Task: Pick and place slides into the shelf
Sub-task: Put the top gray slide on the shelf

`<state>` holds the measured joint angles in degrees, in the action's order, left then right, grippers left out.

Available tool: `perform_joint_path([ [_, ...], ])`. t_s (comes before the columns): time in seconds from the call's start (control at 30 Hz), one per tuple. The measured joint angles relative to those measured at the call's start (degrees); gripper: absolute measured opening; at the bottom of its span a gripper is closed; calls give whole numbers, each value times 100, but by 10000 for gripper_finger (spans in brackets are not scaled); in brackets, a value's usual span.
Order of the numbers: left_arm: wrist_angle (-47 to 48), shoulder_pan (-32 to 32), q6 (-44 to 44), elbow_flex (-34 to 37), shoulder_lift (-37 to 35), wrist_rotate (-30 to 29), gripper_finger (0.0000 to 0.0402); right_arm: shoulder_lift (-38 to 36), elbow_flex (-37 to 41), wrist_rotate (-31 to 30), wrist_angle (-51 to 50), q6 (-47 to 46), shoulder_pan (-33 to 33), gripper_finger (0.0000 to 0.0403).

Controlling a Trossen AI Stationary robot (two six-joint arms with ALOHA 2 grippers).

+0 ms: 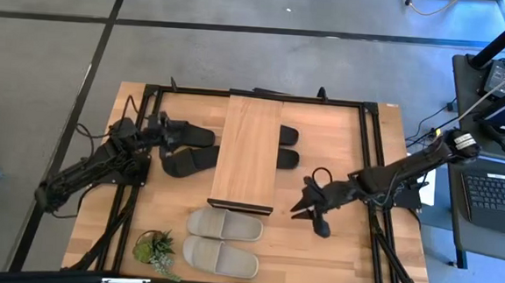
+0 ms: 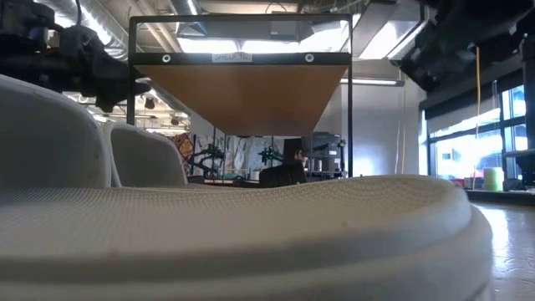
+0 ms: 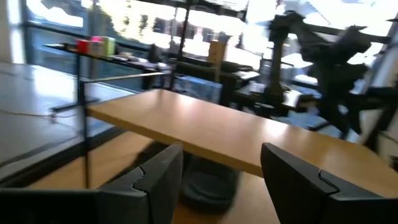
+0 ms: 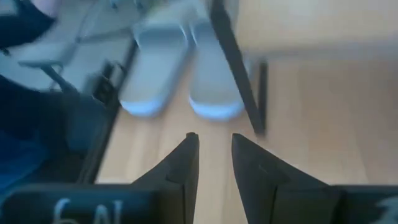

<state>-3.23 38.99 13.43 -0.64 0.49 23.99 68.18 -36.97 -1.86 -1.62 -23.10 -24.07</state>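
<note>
shelf stands mid-desk; two black slides are tucked under it, two black slides lie at its left, beige slides in front. left gripper is held open and empty over the left pair, aimed shelfward. right gripper, slightly parted and empty, is stretched well above the desk toward the beige pair.

Robotics lab: exposed ceiling ducts, laptop, cluttered benches behind.

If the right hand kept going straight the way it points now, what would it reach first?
Probably the pair of beige slides. The right hand, empty with fingers slightly apart, aims over bare table at them; the shelf's dark leg runs close beside that line, so depth is uncertain.
</note>
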Motion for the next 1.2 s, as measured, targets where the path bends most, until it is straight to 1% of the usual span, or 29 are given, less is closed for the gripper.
perform_joint_path([
  [0.07, -12, -114, 0, 0, 0, 207, 208, 1, 202, -113, 681, 238, -138, 97],
  [0.17, -22, -334, -69, 0, 0, 441, 208, 2, 490, -114, 1577, 517, -309, 97],
  [0.27, -35, -645, -235, 0, 0, 567, 208, 2, 714, -113, 2154, 542, -396, 97],
  [0.37, -91, -1045, -536, 0, 0, 550, 208, 2, 804, -115, 2404, 538, -401, 97],
  [0.43, -206, -1336, -782, 0, 1, 390, 207, 2, 819, -115, 2409, 543, -401, 97],
  [0.5, -457, -1625, -1036, 0, 2, 213, 205, 2, 819, -115, 2416, 540, -394, 97],
  [0.6, -970, -2074, -1395, -17, 2, 158, 198, 2, 819, -115, 2410, 540, -383, 97],
  [0.67, -1038, -2399, -1576, -159, 2, 46, 193, 2, 819, -115, 2410, 540, -383, 97],
  [0.8, -769, -3066, -2106, -518, 191, -536, 182, 2, 819, -204, 2410, 699, -383, 97],
  [0.9, -563, -3598, -2538, -867, 570, -988, 175, 2, 819, -607, 2406, 935, -383, 97],
  [1.03, -379, -4306, -3235, -1305, 1365, -1863, 171, 2, 819, -1197, 2396, 1143, -378, 97],
  [1.2, -232, -5210, -3854, -1918, 2634, -3103, 170, 2, 819, -1268, 2330, 1155, -379, 97],
])
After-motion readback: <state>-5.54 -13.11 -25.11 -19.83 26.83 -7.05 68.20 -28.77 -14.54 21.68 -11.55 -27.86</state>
